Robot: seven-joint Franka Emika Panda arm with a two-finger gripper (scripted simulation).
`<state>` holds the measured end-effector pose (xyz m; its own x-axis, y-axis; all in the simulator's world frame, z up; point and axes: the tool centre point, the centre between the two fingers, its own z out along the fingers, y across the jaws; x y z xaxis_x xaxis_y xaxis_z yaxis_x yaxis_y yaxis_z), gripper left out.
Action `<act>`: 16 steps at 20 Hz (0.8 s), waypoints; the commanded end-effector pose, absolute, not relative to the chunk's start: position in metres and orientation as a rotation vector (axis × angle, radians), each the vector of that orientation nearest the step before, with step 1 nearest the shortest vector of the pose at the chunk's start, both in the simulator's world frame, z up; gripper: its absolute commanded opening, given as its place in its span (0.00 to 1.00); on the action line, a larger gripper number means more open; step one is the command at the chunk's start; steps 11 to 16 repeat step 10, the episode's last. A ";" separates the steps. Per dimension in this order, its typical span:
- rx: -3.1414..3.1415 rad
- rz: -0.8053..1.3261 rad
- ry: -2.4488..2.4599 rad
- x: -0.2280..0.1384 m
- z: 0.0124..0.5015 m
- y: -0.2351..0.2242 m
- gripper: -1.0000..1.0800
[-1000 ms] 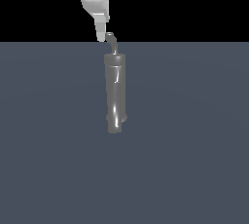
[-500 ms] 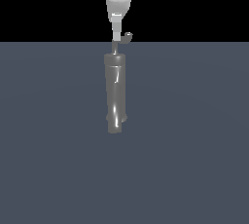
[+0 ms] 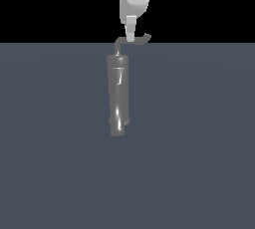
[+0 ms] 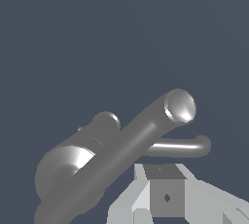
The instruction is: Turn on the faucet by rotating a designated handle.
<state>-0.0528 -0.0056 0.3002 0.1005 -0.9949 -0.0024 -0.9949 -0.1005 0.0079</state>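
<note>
The faucet (image 3: 118, 96) is a tall glossy grey cylinder standing on the dark grey floor in the middle of the exterior view. The handle (image 3: 139, 40) is a thin bent rod at its top that reaches toward the exterior view's right and ends in a small hooked tip. My white gripper (image 3: 130, 35) comes down from above, its narrow fingertips together and touching the rod's middle. In the wrist view the faucet body (image 4: 73, 164), the handle, looking thicker up close, and a thinner rod lower down lie just beyond my fingers (image 4: 165, 194).
A flat dark grey floor (image 3: 199, 163) stretches around the faucet, under a black background. Nothing else stands on it.
My gripper has moved toward the exterior view's right. The handle has swung with it, and its hooked tip now reaches further right of the cylinder.
</note>
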 end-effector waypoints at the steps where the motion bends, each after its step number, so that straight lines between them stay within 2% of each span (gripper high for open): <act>1: 2.293 0.000 -2.148 -0.042 0.300 -0.033 0.00; 9: 2.276 0.000 -2.165 -0.022 0.300 -0.062 0.00; 16: 2.276 0.000 -2.165 -0.022 0.300 -0.062 0.00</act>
